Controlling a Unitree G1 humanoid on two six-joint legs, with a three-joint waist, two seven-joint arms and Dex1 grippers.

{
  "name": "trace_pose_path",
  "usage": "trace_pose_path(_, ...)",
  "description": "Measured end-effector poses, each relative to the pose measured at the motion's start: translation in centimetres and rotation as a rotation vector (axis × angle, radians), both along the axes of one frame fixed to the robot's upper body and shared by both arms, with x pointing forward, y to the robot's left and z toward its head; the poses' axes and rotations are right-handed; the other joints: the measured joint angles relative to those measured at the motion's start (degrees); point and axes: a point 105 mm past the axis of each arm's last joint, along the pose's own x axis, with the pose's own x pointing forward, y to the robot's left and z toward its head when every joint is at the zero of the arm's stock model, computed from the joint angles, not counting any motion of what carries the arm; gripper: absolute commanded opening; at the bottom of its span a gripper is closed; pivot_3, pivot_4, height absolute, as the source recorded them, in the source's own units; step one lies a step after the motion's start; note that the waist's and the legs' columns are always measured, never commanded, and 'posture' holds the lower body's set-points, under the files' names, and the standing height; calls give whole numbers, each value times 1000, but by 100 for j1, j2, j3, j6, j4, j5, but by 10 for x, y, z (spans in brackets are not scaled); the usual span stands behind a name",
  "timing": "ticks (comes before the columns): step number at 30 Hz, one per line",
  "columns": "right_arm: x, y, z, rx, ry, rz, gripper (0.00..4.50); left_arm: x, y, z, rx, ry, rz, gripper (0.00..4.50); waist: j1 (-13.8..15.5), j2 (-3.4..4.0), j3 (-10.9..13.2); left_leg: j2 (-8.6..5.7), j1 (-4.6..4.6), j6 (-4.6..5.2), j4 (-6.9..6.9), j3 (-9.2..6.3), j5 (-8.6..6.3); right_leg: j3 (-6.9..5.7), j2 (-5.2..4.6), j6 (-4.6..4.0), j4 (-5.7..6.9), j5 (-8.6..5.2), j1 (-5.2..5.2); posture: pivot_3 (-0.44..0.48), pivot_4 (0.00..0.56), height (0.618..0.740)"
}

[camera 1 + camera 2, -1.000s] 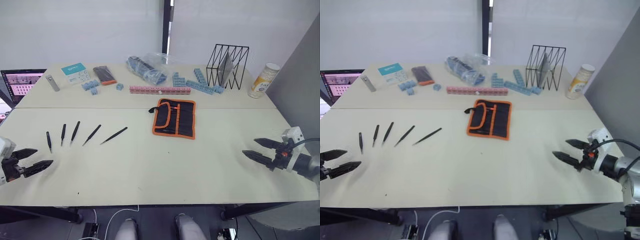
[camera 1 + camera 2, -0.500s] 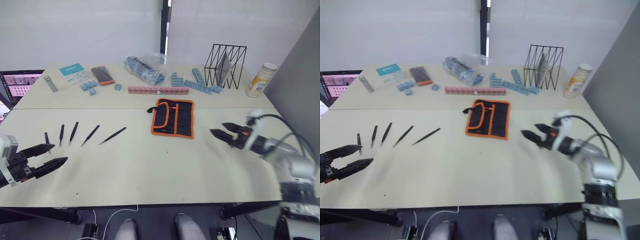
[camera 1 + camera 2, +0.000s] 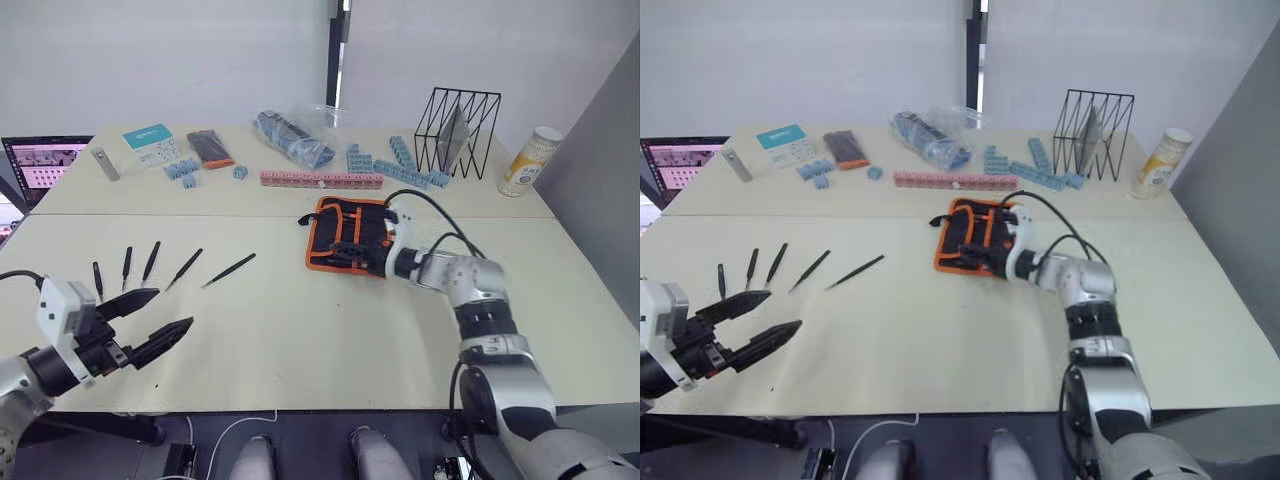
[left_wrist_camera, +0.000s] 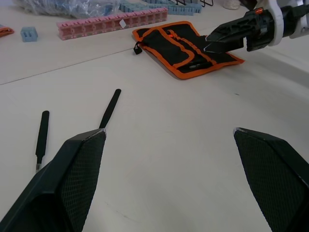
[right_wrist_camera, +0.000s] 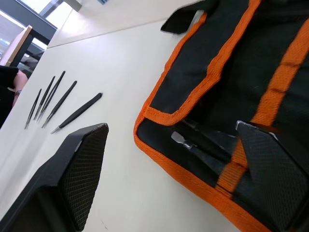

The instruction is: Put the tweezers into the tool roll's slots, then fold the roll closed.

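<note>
The tool roll (image 3: 350,228), black with orange trim, lies open at mid-table, and dark tools show in its slots (image 5: 207,145). My right gripper (image 3: 353,255) is open, its fingertips low over the roll's near orange edge. Several slim black tweezers (image 3: 184,268) lie fanned out on the table at the left, apart from the roll; one of them is the long one (image 4: 110,107). My left gripper (image 3: 172,308) is open and holds nothing. It hovers just in front of the tweezers, on the near side.
Along the back stand a pink block strip (image 3: 320,180), blue blocks (image 3: 400,170), a plastic bag (image 3: 295,135), a black wire rack (image 3: 455,130), a canister (image 3: 527,160) and a small black case (image 3: 210,150). A laptop (image 3: 35,165) sits far left.
My right arm swung from the table's right edge leftward to the roll. My left gripper moved in from the left edge toward the tweezers.
</note>
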Motion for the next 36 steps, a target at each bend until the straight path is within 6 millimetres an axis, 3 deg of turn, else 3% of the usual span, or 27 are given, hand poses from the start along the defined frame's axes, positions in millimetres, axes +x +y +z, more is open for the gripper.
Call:
trace_pose_path(8, 12, 28, -1, 54, 23, 2, 4488, -7, -10, -9, -3, 11, 40, 4500, -26, 0, 0, 1, 2, 0, -1, -3, 0, -5, 1, -5, -1, -1, 2, 0, 150, 740)
trace_pose_path(11, 19, 30, -2, 64, 27, -29, 3709, -8, -13, -10, -6, 6, 50, 4500, -33, 0, 0, 0, 2, 0, 2, -5, 0, -7, 0, -8, -2, -3, 4, 0, 150, 740)
trace_pose_path(21, 27, 22, -9, 57, 7, -75, 211, -15, -16, -21, -7, 26, 67, 4500, -128, 0, 0, 0, 2, 0, -3, -9, 0, -9, 1, -39, -5, -20, 5, 0, 150, 740)
trace_pose_path(22, 27, 22, -9, 57, 6, -72, 64, -15, -16, -21, -8, 24, 65, 4500, -132, 0, 0, 0, 2, 0, -2, -9, 0, -9, 1, -39, -5, -20, 5, 0, 150, 740)
trace_pose_path(31, 23, 27, -3, 50, 2, -11, 64, -1, -25, -24, -18, 20, 14, 4500, -140, 1, 0, 0, -2, 0, -2, -10, 0, -9, 2, -38, -4, -20, 2, 0, 150, 740)
trace_pose_path(36, 13, 20, 7, -81, -46, 124, 64, 7, -28, -20, 0, 15, -37, 4500, -129, 4, 2, -3, -4, 0, -5, -10, 0, -8, 1, -36, -5, -22, -1, 0, 150, 740)
